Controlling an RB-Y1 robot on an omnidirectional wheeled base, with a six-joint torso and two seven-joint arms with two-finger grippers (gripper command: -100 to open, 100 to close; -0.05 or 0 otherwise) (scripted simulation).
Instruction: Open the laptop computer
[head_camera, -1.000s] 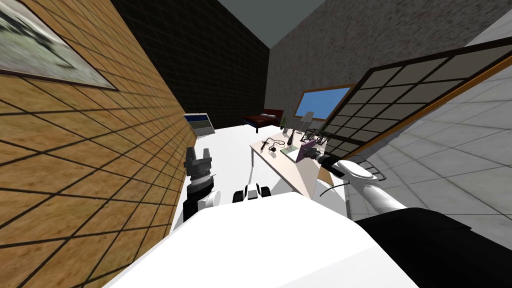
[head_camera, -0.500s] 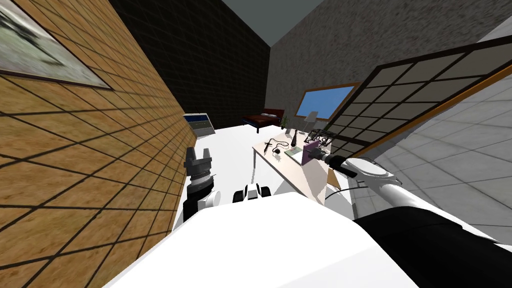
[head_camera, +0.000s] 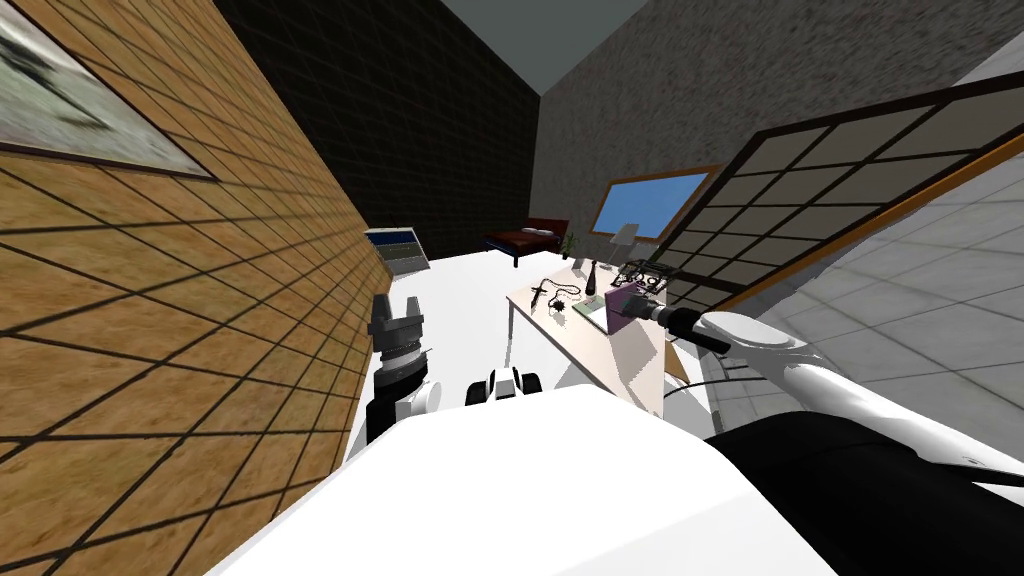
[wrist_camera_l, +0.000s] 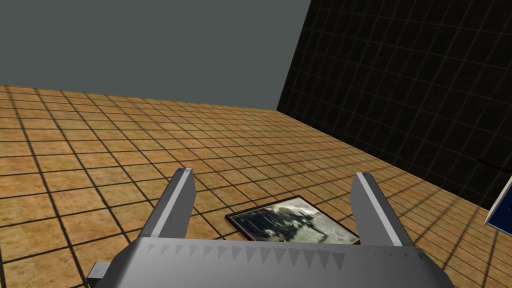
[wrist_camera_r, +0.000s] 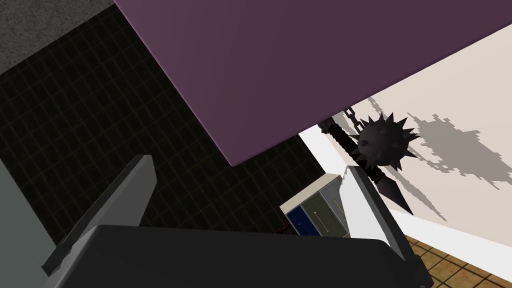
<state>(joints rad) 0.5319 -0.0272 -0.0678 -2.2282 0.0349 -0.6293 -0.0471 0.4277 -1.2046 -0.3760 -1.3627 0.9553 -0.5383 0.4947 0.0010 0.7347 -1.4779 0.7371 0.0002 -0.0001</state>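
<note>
Laptop (head_camera: 620, 300) sits on the pale worktop (head_camera: 610, 350), its purple lid raised off a greenish base, near a spiked ball on a chain (wrist_camera_r: 382, 142). The right gripper (wrist_camera_r: 249, 166) is spread wide and holds nothing, with the lid's corner just ahead. The left gripper (wrist_camera_l: 273, 174), raised beside the brown tiled wall (head_camera: 150, 300), is also wide.

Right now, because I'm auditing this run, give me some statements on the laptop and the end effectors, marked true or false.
The laptop has its purple lid lifted off its base. True.
The right end effector is shut on the lid. False: its fingers stand open.
A spiked ball lies on the desk. True.
The left end effector holds the spiked ball. False: it is open and empty, up by the tan tiled wall.
</note>
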